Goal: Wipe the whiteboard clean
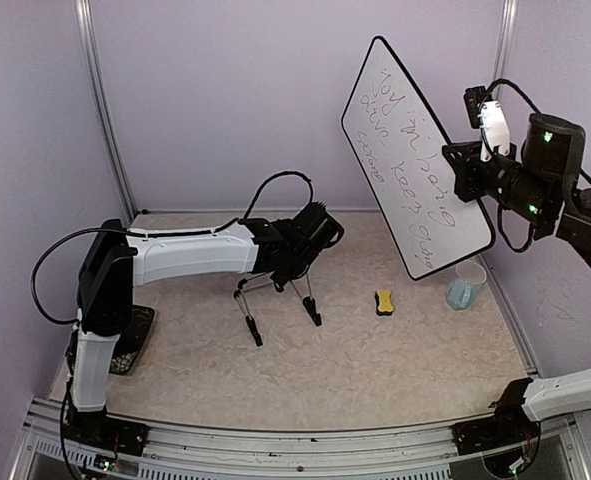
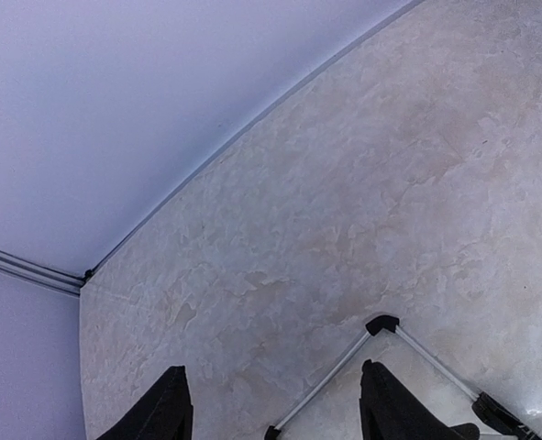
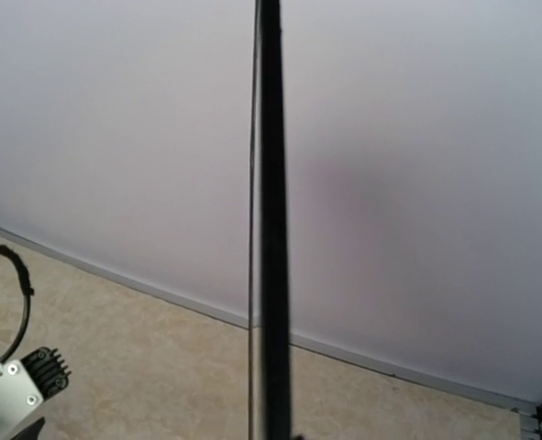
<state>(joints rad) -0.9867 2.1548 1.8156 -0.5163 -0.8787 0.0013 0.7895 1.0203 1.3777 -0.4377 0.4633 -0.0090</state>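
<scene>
Left arm (image 1: 175, 255) reaches in from near left; left gripper (image 2: 272, 368) jaws apart, nothing between them, over metal stand (image 1: 248, 315) mid-table. Yellow sponge (image 1: 384, 301) to its right, then pale blue cup (image 1: 464, 284). Whiteboard (image 1: 410, 150) is up in the air far right, tilted, handwriting on it; right gripper (image 1: 472, 170) clamped on its right edge

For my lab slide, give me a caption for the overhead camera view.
Right pincer holds the scribbled whiteboard aloft; open left pincer hangs over the table where the yellow sponge lies.
</scene>
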